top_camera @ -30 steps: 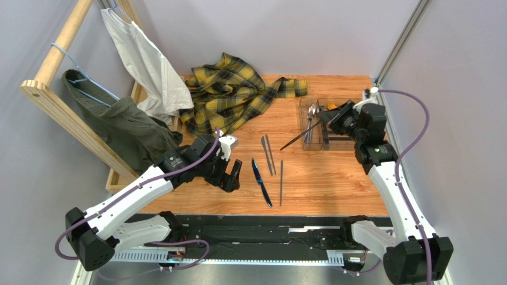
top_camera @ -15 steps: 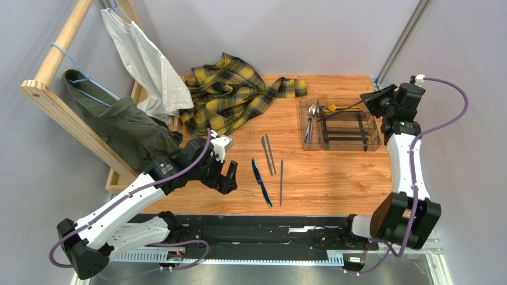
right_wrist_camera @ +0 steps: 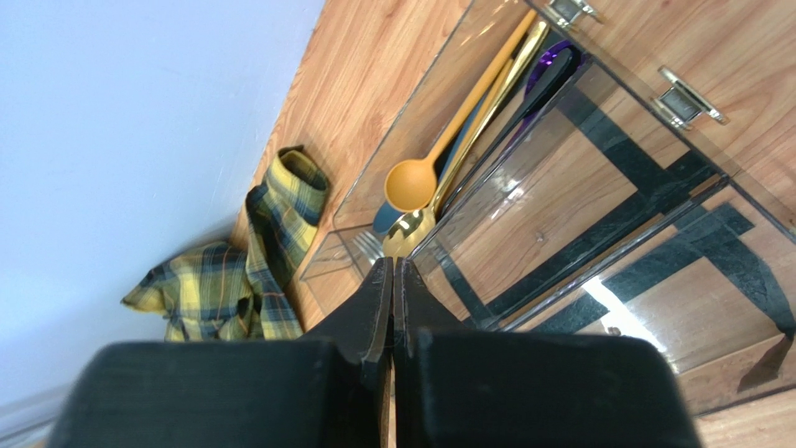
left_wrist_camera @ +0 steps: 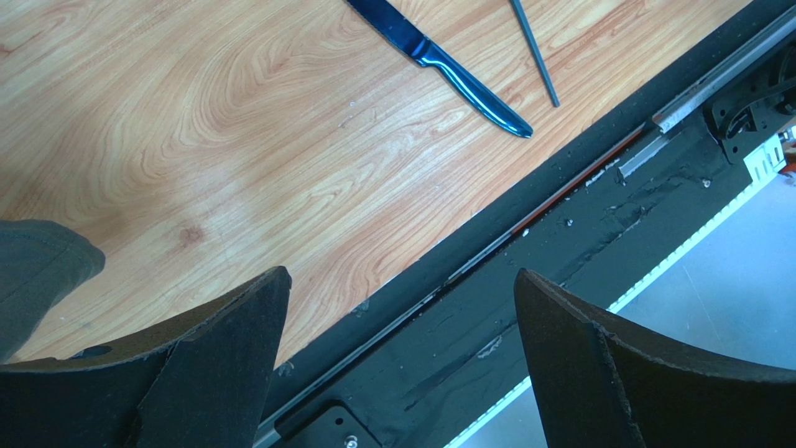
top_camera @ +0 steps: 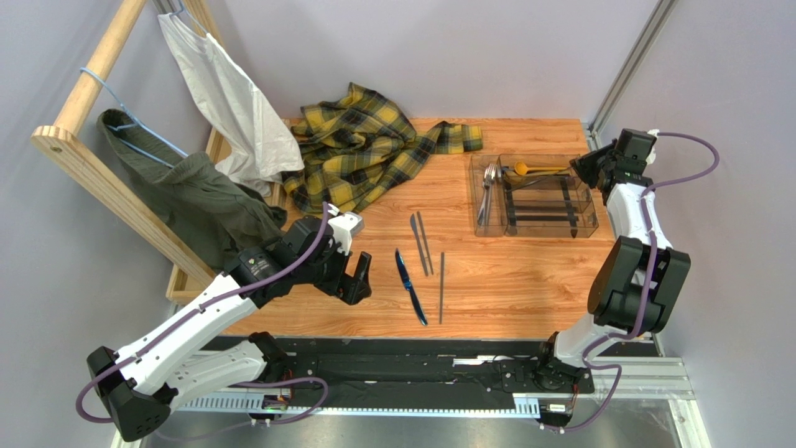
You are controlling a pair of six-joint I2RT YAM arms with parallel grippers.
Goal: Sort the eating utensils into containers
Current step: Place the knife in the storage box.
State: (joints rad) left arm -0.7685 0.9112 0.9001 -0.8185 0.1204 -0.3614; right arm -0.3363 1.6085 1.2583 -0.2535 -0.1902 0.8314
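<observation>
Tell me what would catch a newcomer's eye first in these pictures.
The crumpled yellow plaid shirt at the table's far side stands out most, next to the wooden rack at the left. Next comes the clear tray at the far right, with an orange spoon inside and the right pincer shut close by. A shiny blue knife lies loose on the table near the open left pincer.

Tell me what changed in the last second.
The right claw swung from over the tray to its far right corner; the dark utensil it carried no longer shows in it. The left claw, open, eased back slightly. The loose cutlery stayed put.
</observation>
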